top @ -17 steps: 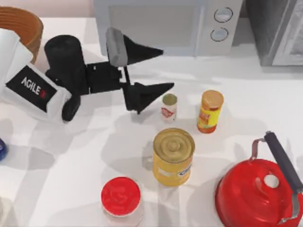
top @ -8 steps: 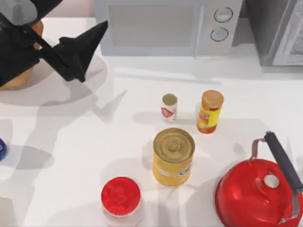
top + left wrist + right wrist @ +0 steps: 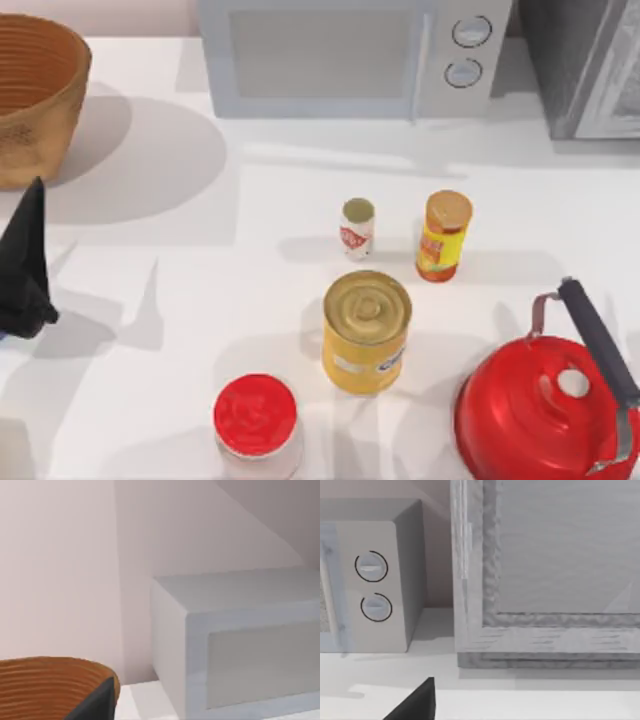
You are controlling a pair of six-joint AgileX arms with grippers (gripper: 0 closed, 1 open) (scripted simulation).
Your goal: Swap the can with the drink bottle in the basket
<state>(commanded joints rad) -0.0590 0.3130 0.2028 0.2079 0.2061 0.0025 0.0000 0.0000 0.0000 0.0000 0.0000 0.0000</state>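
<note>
One microwave (image 3: 355, 55) stands along the table's (image 3: 200, 300) back edge, with one grey cabinet (image 3: 590, 65) at the back right corner. One basket (image 3: 35, 95) sits at the back left corner. One red kettle (image 3: 540, 410) fills the front right corner. One can (image 3: 366, 331) stands near the table's middle, one red-lidded jar (image 3: 256, 418) near the front edge. Behind the can stand two bottles: an orange-capped bottle (image 3: 443, 236) and, just left of it, the drink bottle (image 3: 356, 227). The left gripper (image 3: 25, 265) is at the left edge; I cannot tell how its jaws stand.
</note>
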